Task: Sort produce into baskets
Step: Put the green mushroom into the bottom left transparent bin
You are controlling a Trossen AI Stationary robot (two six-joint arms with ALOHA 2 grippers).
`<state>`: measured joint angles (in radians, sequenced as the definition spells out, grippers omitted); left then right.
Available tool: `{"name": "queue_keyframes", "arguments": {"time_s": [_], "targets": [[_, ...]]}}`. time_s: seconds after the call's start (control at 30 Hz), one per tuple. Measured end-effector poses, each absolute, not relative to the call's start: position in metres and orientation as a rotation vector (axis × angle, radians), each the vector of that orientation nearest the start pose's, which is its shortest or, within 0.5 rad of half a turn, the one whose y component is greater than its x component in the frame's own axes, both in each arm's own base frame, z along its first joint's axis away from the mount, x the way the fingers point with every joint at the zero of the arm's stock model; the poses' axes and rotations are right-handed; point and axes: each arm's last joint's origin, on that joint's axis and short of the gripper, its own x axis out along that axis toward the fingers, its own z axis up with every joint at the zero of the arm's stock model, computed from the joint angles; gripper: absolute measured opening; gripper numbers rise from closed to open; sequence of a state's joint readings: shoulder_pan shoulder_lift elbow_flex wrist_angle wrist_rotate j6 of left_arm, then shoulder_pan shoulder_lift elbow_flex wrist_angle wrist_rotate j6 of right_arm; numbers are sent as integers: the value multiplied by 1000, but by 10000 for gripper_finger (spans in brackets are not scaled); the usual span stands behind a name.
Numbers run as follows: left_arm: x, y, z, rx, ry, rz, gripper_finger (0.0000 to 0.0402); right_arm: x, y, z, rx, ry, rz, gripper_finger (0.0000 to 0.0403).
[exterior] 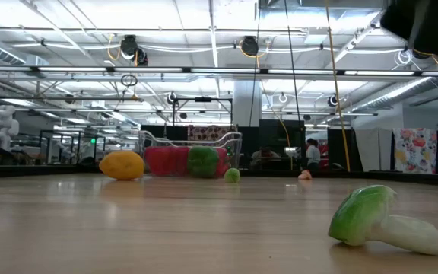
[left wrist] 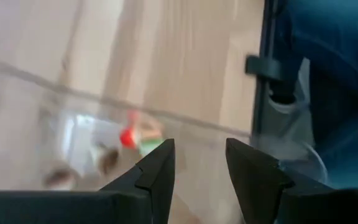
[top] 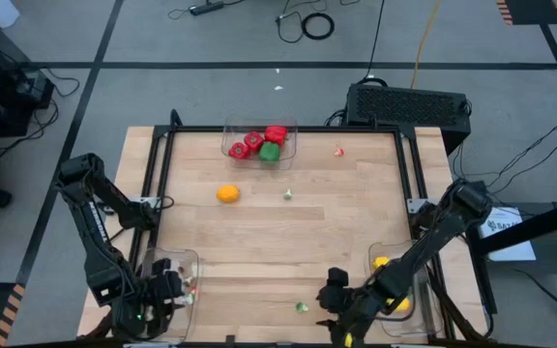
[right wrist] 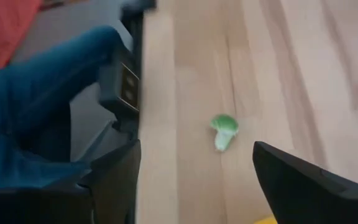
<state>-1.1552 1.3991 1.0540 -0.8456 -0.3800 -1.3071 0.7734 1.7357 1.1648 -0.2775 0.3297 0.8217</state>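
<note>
My right gripper (top: 333, 294) is open and empty near the table's near edge. It stands just right of a small green-and-white vegetable bit (top: 302, 307), which lies on the wood ahead of its fingers (right wrist: 224, 129). My left gripper (top: 174, 288) is open and empty over the near-left clear basket (top: 167, 266), which holds tiny red, white and green bits (left wrist: 135, 138). The far basket (top: 259, 143) holds red and green peppers. The near-right basket (top: 399, 285) holds yellow lemons. A yellow-orange fruit (top: 227, 193) lies on the table.
A tiny green bit (top: 287, 195) and a tiny red bit (top: 338, 151) lie loose on the table's far half. A black frame (top: 158, 174) runs along the table's sides. A person's blue-clad leg (right wrist: 36, 93) shows beyond the near edge.
</note>
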Motion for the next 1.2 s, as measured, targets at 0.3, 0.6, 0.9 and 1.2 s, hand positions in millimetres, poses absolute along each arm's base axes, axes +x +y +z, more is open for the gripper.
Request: {"name": "queue_keyframes", "arguments": {"time_s": [0.3, 0.6, 0.9, 1.2], "targets": [[131, -225, 251, -194, 951, 24, 150, 290, 260, 178, 290, 962, 59, 270], [142, -218, 251, -172, 923, 60, 150, 306, 261, 149, 211, 1066, -20, 234], [144, -217, 252, -153, 895, 76, 150, 314, 258, 143, 210, 1046, -18, 209], [145, -217, 252, -126, 856, 90, 150, 315, 257, 139, 225, 1060, -37, 194]]}}
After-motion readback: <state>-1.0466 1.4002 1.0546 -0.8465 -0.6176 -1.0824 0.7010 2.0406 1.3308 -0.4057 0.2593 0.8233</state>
